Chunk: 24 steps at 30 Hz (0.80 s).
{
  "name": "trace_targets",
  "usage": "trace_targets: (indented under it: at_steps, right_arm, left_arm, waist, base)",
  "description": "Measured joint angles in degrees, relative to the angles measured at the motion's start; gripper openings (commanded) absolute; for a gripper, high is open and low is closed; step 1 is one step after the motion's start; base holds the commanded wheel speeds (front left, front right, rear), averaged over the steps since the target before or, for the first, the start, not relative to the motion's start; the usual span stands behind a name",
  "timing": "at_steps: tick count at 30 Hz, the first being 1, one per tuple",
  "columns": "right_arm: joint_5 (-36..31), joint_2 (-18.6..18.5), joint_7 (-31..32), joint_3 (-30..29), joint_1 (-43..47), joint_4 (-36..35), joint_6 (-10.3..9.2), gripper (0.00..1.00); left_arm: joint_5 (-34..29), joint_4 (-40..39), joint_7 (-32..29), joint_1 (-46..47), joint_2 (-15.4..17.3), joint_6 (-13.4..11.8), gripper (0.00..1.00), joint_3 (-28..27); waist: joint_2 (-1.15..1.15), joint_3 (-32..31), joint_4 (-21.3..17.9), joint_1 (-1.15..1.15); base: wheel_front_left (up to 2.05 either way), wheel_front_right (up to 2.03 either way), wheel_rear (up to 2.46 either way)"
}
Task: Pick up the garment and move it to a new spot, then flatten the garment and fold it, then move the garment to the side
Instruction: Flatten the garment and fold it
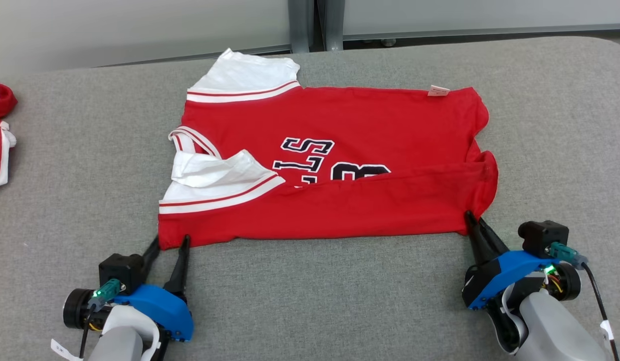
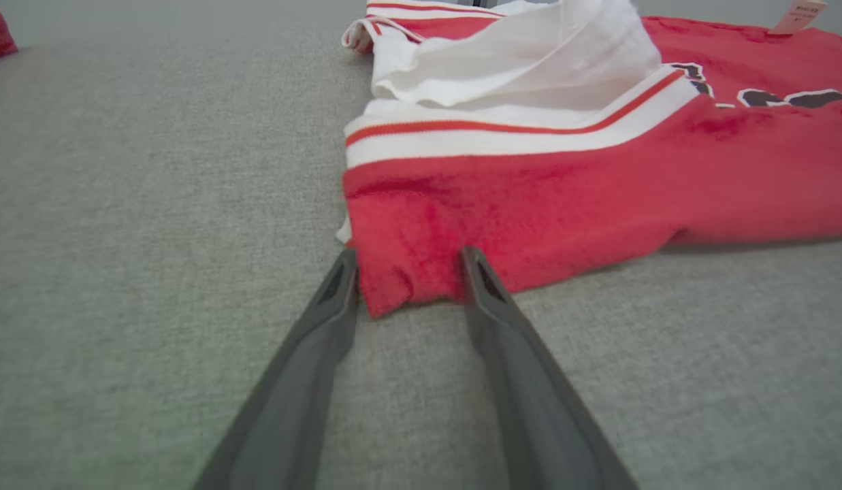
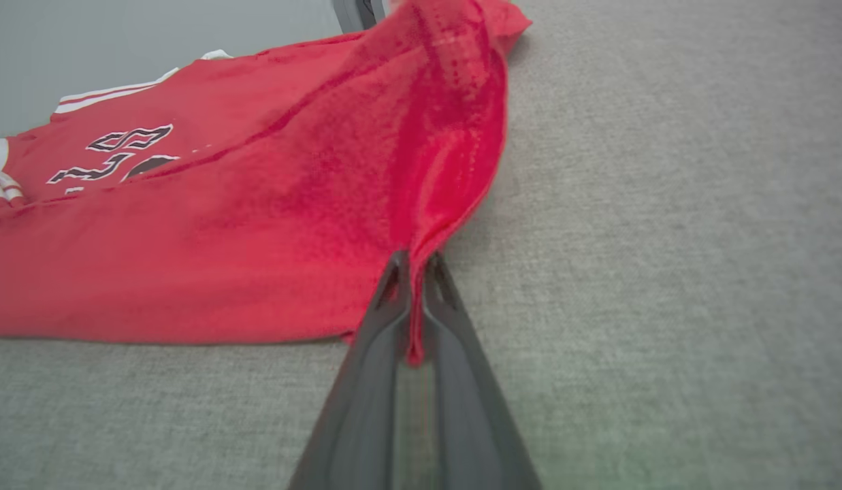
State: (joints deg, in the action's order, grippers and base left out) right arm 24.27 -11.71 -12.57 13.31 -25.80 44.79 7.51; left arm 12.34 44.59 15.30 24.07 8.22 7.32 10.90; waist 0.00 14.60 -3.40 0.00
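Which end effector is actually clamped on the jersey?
The right end effector: its fingers pinch a jersey corner between them. The left end effector has its fingers apart, straddling the other near corner.

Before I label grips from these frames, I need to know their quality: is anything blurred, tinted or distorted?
Head view: even soft light, sharp, garment nearly shadowless on the table. Left wrist view: wide-angle stretch, left gripper soft near the bottom edge. Right wrist view: garment oversaturated and soft by the right gripper, faint green tint at the bottom.
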Motion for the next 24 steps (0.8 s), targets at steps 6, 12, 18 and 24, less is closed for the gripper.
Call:
trace_targets:
  at_steps: [6,12,18,24]
  right_arm:
    - [1.3,0.2,-1.4,0.8,0.8,0.7,-0.01,0.0]
    - [2.6,0.3,-2.0,1.4,5.9,-1.1,0.0,0.0]
    - [3.5,0.3,-2.3,2.0,13.6,-4.4,-0.01,0.0]
    - [4.0,-0.4,-1.0,1.7,21.0,-9.2,0.0,0.0]
  left_arm:
    - [1.2,-1.9,-0.1,-1.7,-0.2,0.2,0.0,0.0]
    - [1.6,-6.8,-0.1,-8.1,-0.6,0.2,0.0,-2.3]
    - [0.8,-11.6,-0.1,-17.8,-1.8,-0.2,0.0,-4.0]
    - [1.0,-15.8,-0.1,-25.8,-2.9,-0.8,0.0,-6.0]
  waist:
    - [0.0,-2.4,0.3,0.0]
    - [0.0,-6.1,0.8,0.0]
    - [0.0,-10.1,1.5,-0.01]
    - [0.0,-13.3,2.6,-0.01]
  base:
    - [0.0,0.0,0.0]
    - [0.0,0.0,0.0]
    - [0.0,0.0,0.0]
    - [0.0,0.0,0.0]
